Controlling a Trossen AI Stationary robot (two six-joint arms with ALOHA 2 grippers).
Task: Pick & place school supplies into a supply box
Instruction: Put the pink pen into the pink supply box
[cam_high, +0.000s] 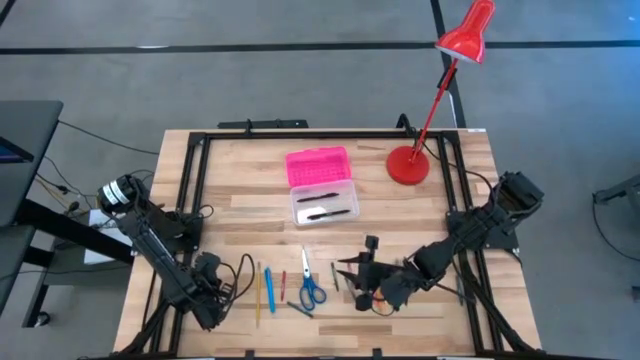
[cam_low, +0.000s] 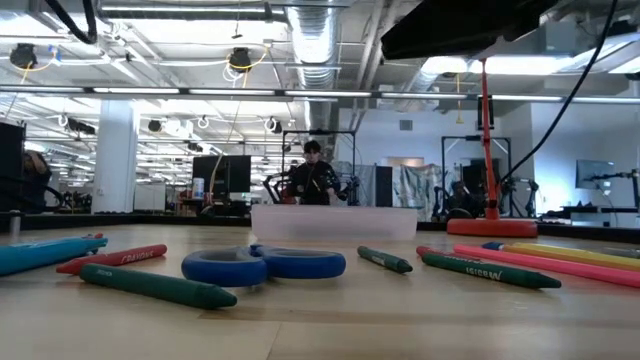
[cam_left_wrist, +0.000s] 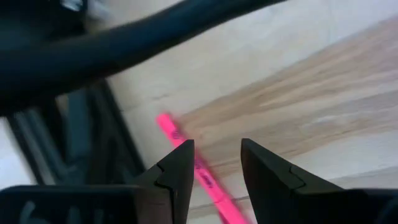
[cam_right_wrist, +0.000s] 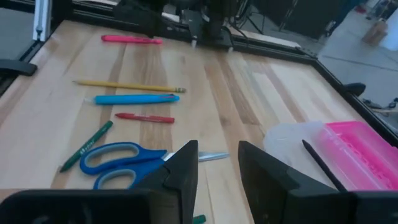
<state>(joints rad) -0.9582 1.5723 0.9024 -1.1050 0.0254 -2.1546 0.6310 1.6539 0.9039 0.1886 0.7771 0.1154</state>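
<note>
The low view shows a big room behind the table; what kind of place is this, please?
Probably an open robotics lab or workshop. Exposed ceiling ducts and hanging lights run overhead, a person stands among monitors and equipment racks, and the wooden table sits on a bare concrete floor.

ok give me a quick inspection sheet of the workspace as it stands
surface: wooden table, black frame on it
job's things: supply box open, pink lid behind clear base holding two dark pens; scissors, yellow pencil, blue pen, red crayon and green crayon along the front; pink pen by the left tool
clutter: red desk lamp at back right
grippers: left tool open, over the pink pen at front left; right tool open, empty, low at front right
cables: black cable looped near the left arm
surroundings: person standing beyond the table
</note>
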